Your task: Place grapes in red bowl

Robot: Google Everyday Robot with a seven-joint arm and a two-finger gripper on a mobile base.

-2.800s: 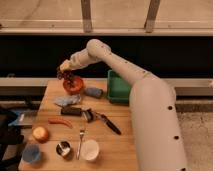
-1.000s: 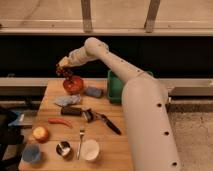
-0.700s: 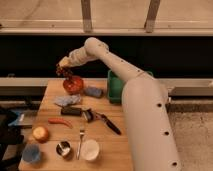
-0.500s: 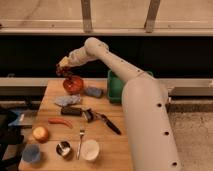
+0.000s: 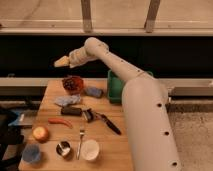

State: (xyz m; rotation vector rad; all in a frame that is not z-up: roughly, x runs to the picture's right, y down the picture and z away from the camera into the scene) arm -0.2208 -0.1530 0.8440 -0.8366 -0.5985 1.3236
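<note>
The red bowl (image 5: 65,81) stands at the back of the wooden table (image 5: 115,150). The dark reddish-purple grapes (image 5: 74,84) lie inside it. My gripper (image 5: 62,61) hangs in the air above the bowl and a little to its left, apart from it. It is open and holds nothing. The arm reaches in from the right.
A green bin (image 5: 114,86) stands right of the bowl, with a blue-grey sponge (image 5: 93,92) between them. In front lie a pale bag (image 5: 67,100), a dark bar (image 5: 71,111), a red chili (image 5: 60,122), a black-handled tool (image 5: 109,124), a fork (image 5: 81,140), a white cup (image 5: 90,149), a metal cup (image 5: 63,148), a blue cup (image 5: 31,153) and an orange fruit (image 5: 41,133).
The gripper held the grapes just above the bowl. Now the grapes lie in the bowl, and the empty gripper has shifted a little left.
</note>
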